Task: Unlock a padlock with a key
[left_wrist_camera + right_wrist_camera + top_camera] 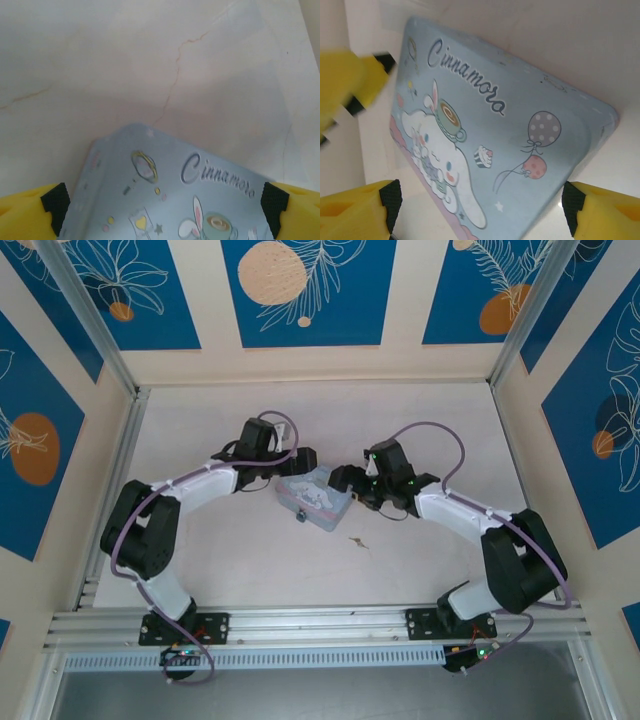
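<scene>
Padlock [300, 517] sits tiny and dark against tin [320, 495]; right claw [480, 202] gapes; left claw [165, 200] clamps nothing.

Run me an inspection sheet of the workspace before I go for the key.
Surface: pale veined table.
Job's things: padlock at the near edge of the tin box; key loose on the table, nearer the bases, apart from both.
Clutter: the tin box, cartoon-printed, between the grippers.
Grippers: left gripper jaws wide, box below them; right gripper jaws open above the box.
Cables: purple cables along both arms.
Surroundings: blue leaf-print wall panels; aluminium rail at the near edge.
</scene>
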Robot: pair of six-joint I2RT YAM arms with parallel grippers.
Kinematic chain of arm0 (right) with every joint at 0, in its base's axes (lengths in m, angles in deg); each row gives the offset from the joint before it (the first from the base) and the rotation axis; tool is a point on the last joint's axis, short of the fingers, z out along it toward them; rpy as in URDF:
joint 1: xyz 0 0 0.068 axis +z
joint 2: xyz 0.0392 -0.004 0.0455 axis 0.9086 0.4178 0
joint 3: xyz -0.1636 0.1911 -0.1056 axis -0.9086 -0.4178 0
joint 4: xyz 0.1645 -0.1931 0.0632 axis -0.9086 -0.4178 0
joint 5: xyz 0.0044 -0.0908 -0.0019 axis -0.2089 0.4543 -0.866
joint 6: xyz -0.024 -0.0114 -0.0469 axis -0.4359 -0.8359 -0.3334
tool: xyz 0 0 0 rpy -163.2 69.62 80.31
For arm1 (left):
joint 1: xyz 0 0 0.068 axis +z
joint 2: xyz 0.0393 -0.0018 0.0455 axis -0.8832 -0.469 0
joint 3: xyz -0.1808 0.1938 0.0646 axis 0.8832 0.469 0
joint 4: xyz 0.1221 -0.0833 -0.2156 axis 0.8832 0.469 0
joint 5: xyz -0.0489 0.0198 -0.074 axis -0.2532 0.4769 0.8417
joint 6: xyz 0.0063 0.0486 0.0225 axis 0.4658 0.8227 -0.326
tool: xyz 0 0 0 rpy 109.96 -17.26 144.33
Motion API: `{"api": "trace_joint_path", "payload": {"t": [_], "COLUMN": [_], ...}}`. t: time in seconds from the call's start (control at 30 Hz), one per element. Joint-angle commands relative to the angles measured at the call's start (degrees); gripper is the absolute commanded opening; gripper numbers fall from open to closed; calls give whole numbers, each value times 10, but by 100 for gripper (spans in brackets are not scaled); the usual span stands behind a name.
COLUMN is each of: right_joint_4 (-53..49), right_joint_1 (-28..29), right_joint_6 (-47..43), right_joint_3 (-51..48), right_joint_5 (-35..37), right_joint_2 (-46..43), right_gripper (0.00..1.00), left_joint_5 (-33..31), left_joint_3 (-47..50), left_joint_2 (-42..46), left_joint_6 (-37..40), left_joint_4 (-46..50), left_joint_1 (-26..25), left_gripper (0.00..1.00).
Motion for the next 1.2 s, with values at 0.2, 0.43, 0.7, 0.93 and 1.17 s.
{"api": "trace_joint_path", "payload": {"t": [0.2, 0.43, 0.7, 0.93, 1.17], "right_joint_4": [48, 64, 32, 1, 31], "right_joint_1": [-47, -55, -70, -59, -29], "right_joint_6": [36, 52, 34, 28, 41], "right_joint_3": [76, 120, 19, -56, -31], "right_joint_5": [-82, -109, -38, -34, -49], "right_joint_2": [75, 120, -14, -66, -11], "right_gripper": [85, 84, 84, 84, 84], "left_joint_5": [14, -43, -173, -156, -135], "left_joint_3": [83, 130, 149, 127, 123], "left_joint_2": [63, 107, 163, 141, 124], "left_joint_6": [-43, -71, -60, -44, -44], "left_joint_4": [-50, -67, -2, -11, -23], "left_joint_1": [-24, -53, -54, -53, -53], "left_gripper": [100, 99, 99, 99, 100]}}
